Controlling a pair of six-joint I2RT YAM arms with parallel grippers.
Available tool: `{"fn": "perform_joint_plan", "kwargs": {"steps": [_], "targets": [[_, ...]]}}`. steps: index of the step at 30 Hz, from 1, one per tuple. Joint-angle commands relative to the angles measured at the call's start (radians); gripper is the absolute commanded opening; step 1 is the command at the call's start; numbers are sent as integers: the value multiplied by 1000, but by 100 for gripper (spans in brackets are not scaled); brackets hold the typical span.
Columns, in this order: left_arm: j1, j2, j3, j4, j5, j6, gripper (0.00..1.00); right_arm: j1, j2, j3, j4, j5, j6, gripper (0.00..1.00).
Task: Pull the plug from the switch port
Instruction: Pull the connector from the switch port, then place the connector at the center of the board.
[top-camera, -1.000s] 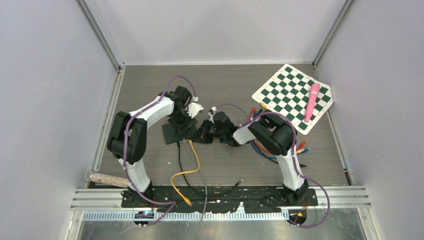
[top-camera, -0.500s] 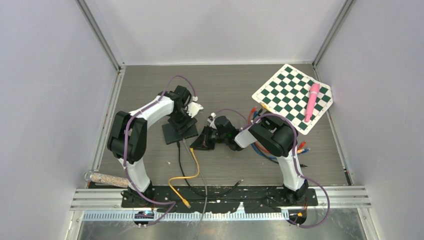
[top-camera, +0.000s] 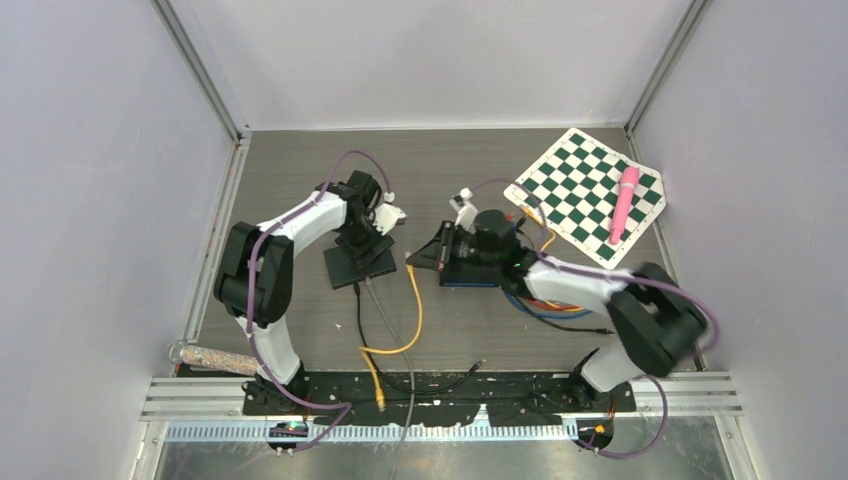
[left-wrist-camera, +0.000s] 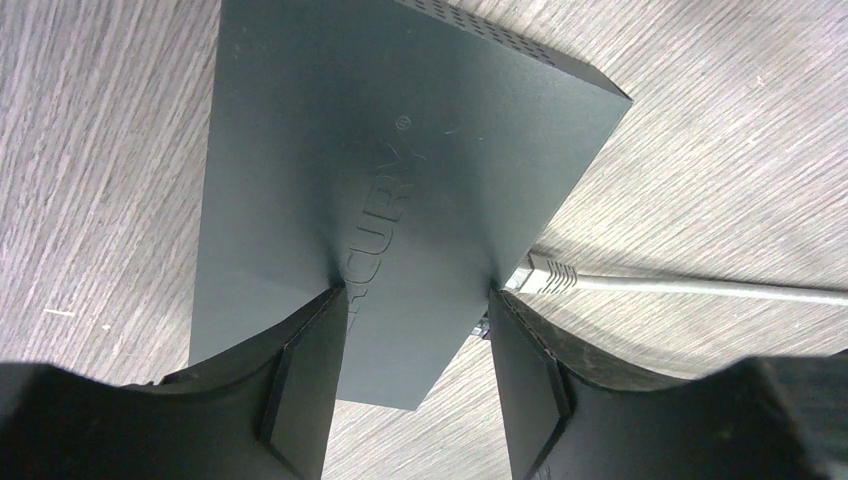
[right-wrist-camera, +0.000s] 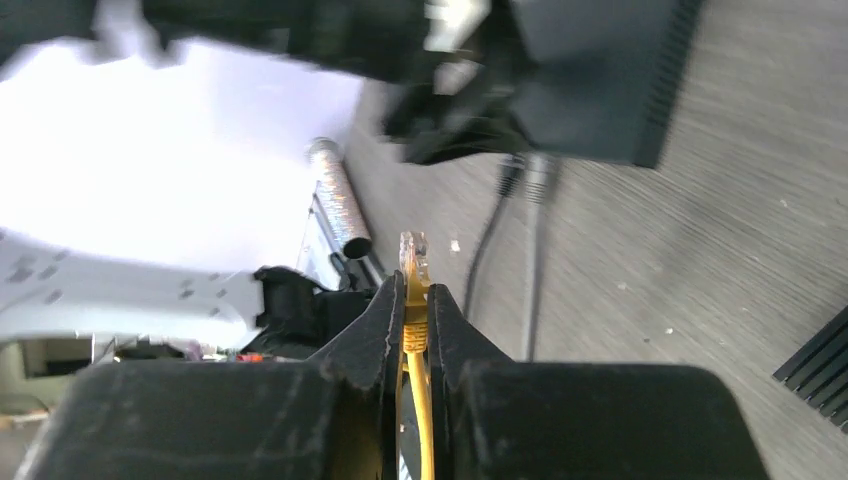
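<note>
The dark grey switch (top-camera: 358, 264) lies on the table left of centre. My left gripper (left-wrist-camera: 414, 292) is open over it. One fingertip rests on its top face and the other sits at its edge, beside a grey plug (left-wrist-camera: 545, 275) still seated in a port. My right gripper (right-wrist-camera: 413, 285) is shut on the yellow plug (right-wrist-camera: 413, 252). The plug is out of the port and held clear to the right of the switch (right-wrist-camera: 590, 70). In the top view that plug (top-camera: 410, 267) trails its yellow cable (top-camera: 416, 318) toward the near edge.
A black cable (right-wrist-camera: 490, 240) and the grey one (left-wrist-camera: 700, 288) still run from the switch. A checkered mat (top-camera: 575, 185) with a pink pen (top-camera: 625, 202) lies far right. Coloured cables (top-camera: 545, 308) sit under my right arm. A foil roll (top-camera: 215, 357) lies near left.
My right arm has swung out to the right, carrying the yellow plug away from the switch, and the yellow cable has shifted right with it. The left gripper and the switch stayed put.
</note>
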Motion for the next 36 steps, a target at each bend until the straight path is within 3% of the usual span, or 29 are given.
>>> {"fn": "perform_joint_plan", "kwargs": {"steps": [1,8,14,18,22,24,30,36], "targets": [[-6,52,-28,62,138,-10,57,3,-325,-58,-142,27,-228,5],[-4,50,-29,63,140,-12,57,-7,-647,-14,-297,-45,-299,5],[-4,45,-36,68,138,-13,57,-68,-745,98,-525,88,-377,5],[-4,49,-30,62,140,-13,57,-131,-572,192,-714,257,-403,5],[-4,48,-31,64,141,-12,57,-240,-295,210,-645,77,-331,5],[-4,50,-29,61,142,-10,57,-258,-133,296,-642,4,-330,5],[-4,48,-33,63,142,-11,57,-261,225,609,-791,-7,-409,5],[-3,54,-24,57,143,-10,57,-262,405,824,-903,16,-464,5]]}}
